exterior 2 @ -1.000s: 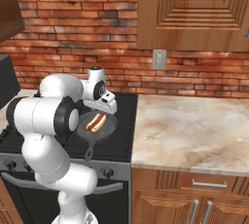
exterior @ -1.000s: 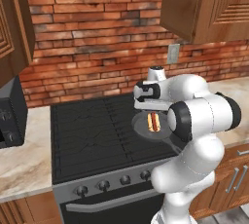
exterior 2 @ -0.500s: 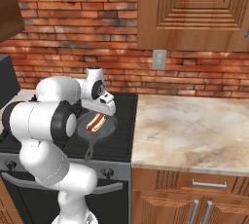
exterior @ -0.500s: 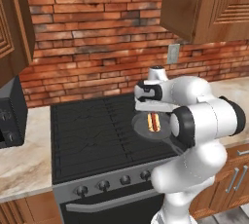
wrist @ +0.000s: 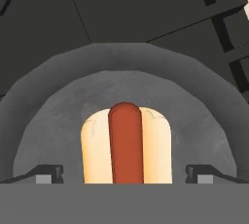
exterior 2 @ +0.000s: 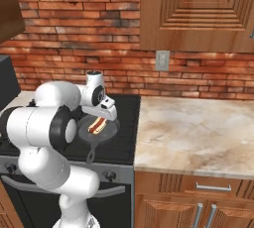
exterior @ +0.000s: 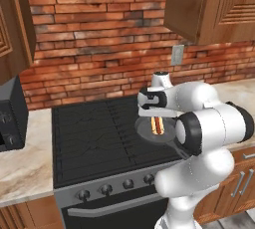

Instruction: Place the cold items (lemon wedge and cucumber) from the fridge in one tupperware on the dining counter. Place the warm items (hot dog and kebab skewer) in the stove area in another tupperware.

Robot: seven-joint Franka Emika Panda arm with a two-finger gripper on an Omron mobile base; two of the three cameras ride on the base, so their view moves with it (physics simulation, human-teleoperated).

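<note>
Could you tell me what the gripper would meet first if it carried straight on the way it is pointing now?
Most likely the hot dog: it lies in the grey pan right between the open gripper's fingertips, straight ahead. How much gap remains is hard to judge.

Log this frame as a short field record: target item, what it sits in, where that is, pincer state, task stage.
target: hot dog, sausage in a pale bun
container: dark round pan
location: on the black stove, beside the stone counter
pincer: pincer open, directly over the hot dog, one fingertip on each side, not gripping
backdrop: brick wall
stage: hot dog not yet picked up
</note>
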